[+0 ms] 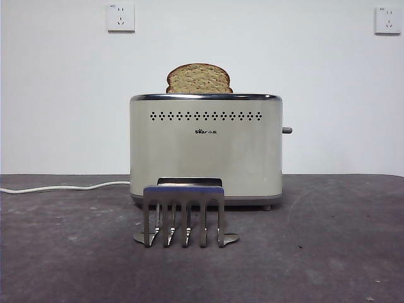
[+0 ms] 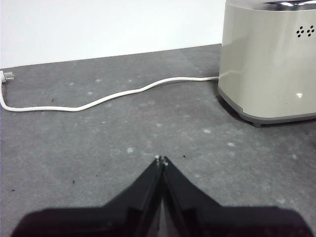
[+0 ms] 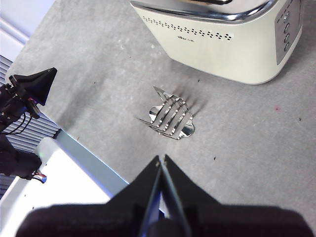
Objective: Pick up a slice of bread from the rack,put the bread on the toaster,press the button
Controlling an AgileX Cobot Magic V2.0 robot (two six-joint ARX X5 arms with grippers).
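Grey desk [image 1: 341, 252] under a white wall with two sockets [image 1: 120, 17]: the bread slice [image 1: 199, 79] stands in the toaster [image 1: 206, 148], empty rack [image 1: 184, 214] at its 6 o'clock, cord [image 1: 63, 187] at 9. Both grippers' fingers [image 2: 161, 160] [image 3: 160, 160] are closed, empty.

Neither of my arms shows in the front view, so I go by the wrist cameras alone. My left gripper [image 2: 161, 160] hangs low over the desk [image 2: 98, 148], its two black fingers [image 2: 148, 185] pressed together so that the tips meet in a point, with nothing between them. My right gripper [image 3: 161, 159] sits higher, looking steeply down at the desk, and its fingers [image 3: 148, 185] are closed tip to tip as well, holding nothing. In the right wrist view a dark pointed shape at the side edge is probably my left gripper [image 3: 34, 84], though I can't make out its fingers from there.
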